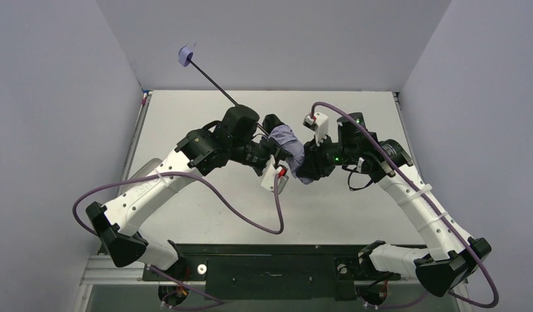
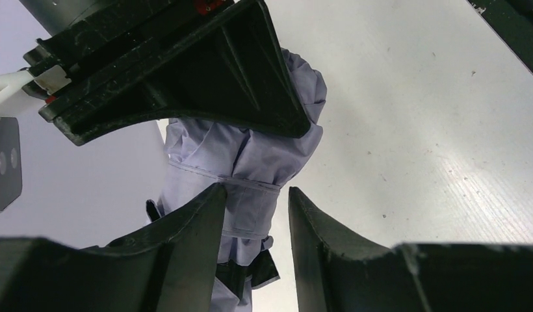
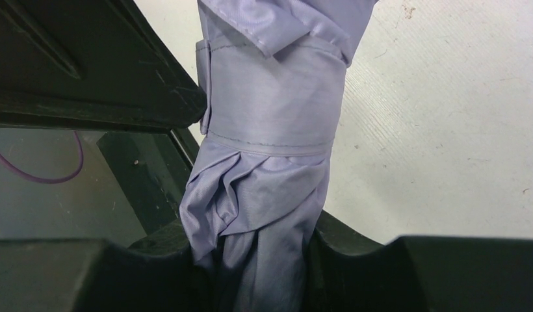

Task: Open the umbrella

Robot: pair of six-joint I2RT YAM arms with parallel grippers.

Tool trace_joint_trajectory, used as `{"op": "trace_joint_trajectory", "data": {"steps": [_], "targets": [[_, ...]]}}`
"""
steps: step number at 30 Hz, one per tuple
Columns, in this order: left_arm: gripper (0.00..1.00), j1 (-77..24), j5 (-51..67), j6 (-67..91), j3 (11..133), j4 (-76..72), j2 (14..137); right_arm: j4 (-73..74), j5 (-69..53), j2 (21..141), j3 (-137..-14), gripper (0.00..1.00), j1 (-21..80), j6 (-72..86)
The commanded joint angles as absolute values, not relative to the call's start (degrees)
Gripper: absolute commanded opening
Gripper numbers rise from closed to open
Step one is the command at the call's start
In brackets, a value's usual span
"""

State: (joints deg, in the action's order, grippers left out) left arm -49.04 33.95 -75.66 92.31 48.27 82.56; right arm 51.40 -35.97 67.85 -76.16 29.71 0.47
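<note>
The umbrella is folded, its pale lavender canopy (image 1: 288, 139) bunched and held off the table between both arms. Its thin black shaft (image 1: 215, 82) slants up to the far left and ends in the small lavender handle (image 1: 186, 54). A fabric strap (image 3: 270, 97) still wraps the canopy. My right gripper (image 3: 251, 234) is shut on the lower part of the canopy (image 3: 264, 195), with the cloth squeezed between its fingers. My left gripper (image 2: 256, 192) straddles the strap (image 2: 251, 208). Its jaws are narrow, with one finger (image 2: 199, 227) against the cloth and a gap at the other finger (image 2: 312, 227).
The white table (image 1: 205, 214) is walled in by grey panels on three sides. Purple cables (image 1: 251, 218) loop from both wrists. A black base rail (image 1: 270, 270) runs along the near edge. A pale rounded object (image 1: 139, 171) lies partly under the left arm.
</note>
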Motion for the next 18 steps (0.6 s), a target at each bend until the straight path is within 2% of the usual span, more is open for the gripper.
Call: {"op": "trace_joint_trajectory", "data": {"steps": [1, 15, 17, 18], "targets": [[0.38, -49.22, 33.31, -76.03, 95.72, 47.16, 81.99, 47.40, -36.69, 65.27, -76.82, 0.00, 30.52, 0.00], [0.38, -48.72, 29.71, -80.41, 91.65, 45.78, 81.77, 46.54, -38.98, 65.42, -76.76, 0.00, 30.56, 1.23], [0.34, -48.76, 29.73, -81.61, 90.59, 45.54, 81.49, 46.32, -40.18, 65.39, -77.04, 0.00, 30.54, 1.23], [0.27, -48.81, 29.62, -81.85, 90.30, 45.40, 81.39, 46.10, -40.53, 65.44, -77.10, 0.00, 30.46, 1.23]]}}
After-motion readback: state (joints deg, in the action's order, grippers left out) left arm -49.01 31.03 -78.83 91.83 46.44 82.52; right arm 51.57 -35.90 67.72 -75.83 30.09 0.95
